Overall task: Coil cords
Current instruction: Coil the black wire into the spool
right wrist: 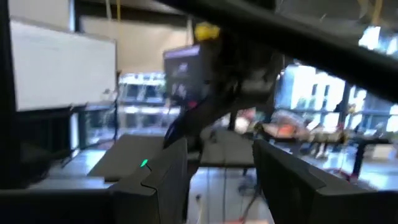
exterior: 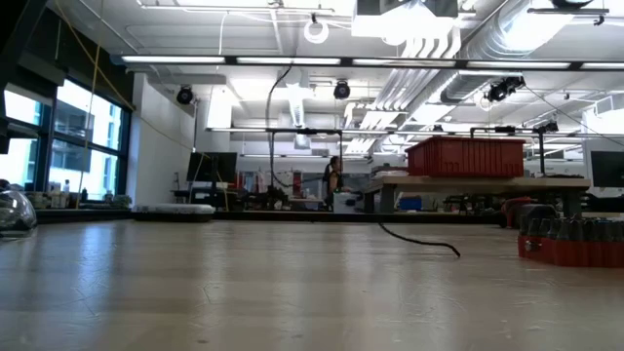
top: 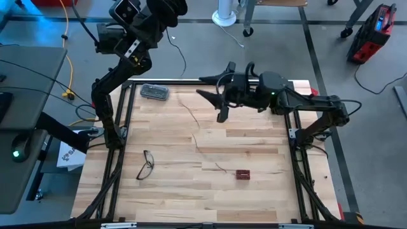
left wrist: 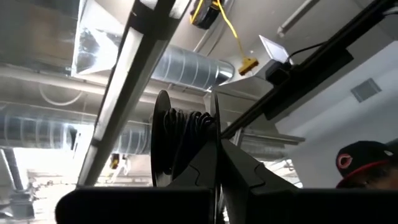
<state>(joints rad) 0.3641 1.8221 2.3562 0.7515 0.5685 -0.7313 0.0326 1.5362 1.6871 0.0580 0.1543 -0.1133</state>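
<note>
High view: left claw (left wrist: 219,163) clamps reel (left wrist: 180,146) on edge; wire (top: 202,137) runs lengthwise down table; right claw (top: 216,105) gapes empty.

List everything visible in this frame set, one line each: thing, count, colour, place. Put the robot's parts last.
Reel: one, black, wound with dark wire, clamped in the left fingers, lifted high.
Wire: one, thin, dark, trailing across the table's middle.
Eyeglasses: one pair, black-framed, near-left part of the table.
Small block: one, dark red, near-right of centre.
Clear case: one, greyish, far-left corner.
Table: one, pale wood, black-framed.
Yellow cable: one, on the floor left of the table.
Left gripper: shut on the reel, beyond the far-left corner.
Right gripper: open, above the far middle.
</note>
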